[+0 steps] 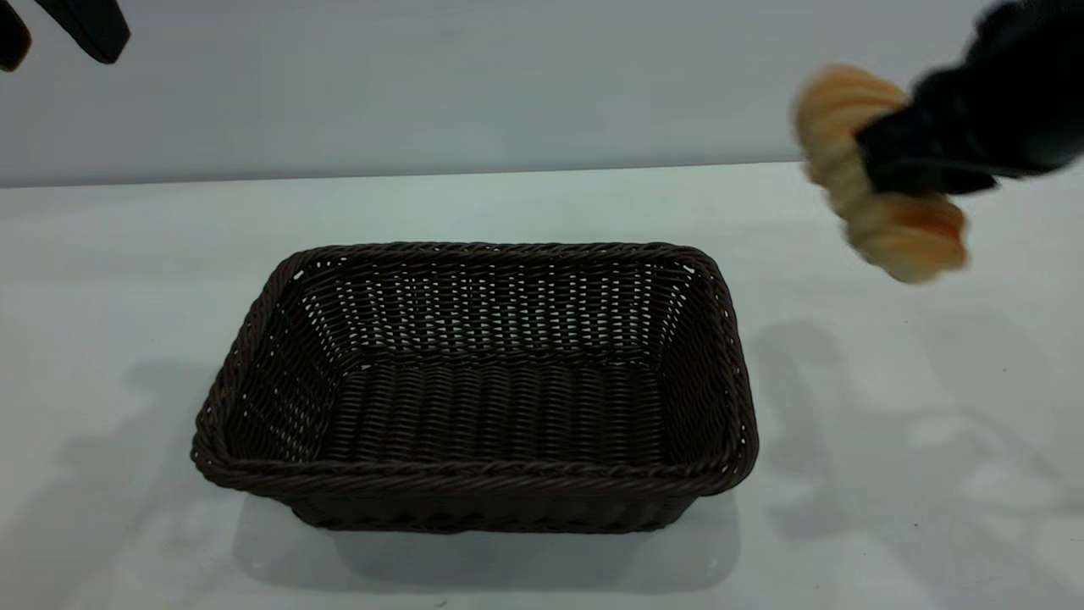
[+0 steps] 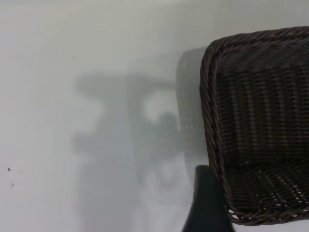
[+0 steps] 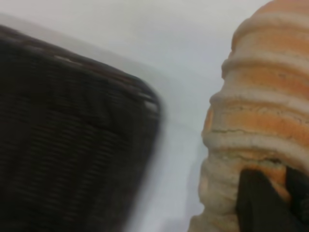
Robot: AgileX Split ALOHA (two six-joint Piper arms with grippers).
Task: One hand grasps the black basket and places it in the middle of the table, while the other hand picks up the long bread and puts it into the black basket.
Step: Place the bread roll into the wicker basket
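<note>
The black basket (image 1: 474, 487) stands empty in the middle of the white table (image 1: 889, 424). My right gripper (image 1: 919, 161) is shut on the long bread (image 1: 906, 233) and holds it in the air, above the table to the right of the basket and higher than its rim. In the right wrist view the bread (image 3: 260, 111) fills one side with a black finger (image 3: 258, 203) on it, and the basket (image 3: 67, 135) lies on the other. My left gripper (image 1: 51, 38) hangs high at the far left, fingers apart and empty. In the left wrist view one finger (image 2: 205, 203) shows beside the basket's corner (image 2: 260, 125).
A plain pale wall runs behind the table. Bare white tabletop lies on both sides of the basket, with arm shadows on it.
</note>
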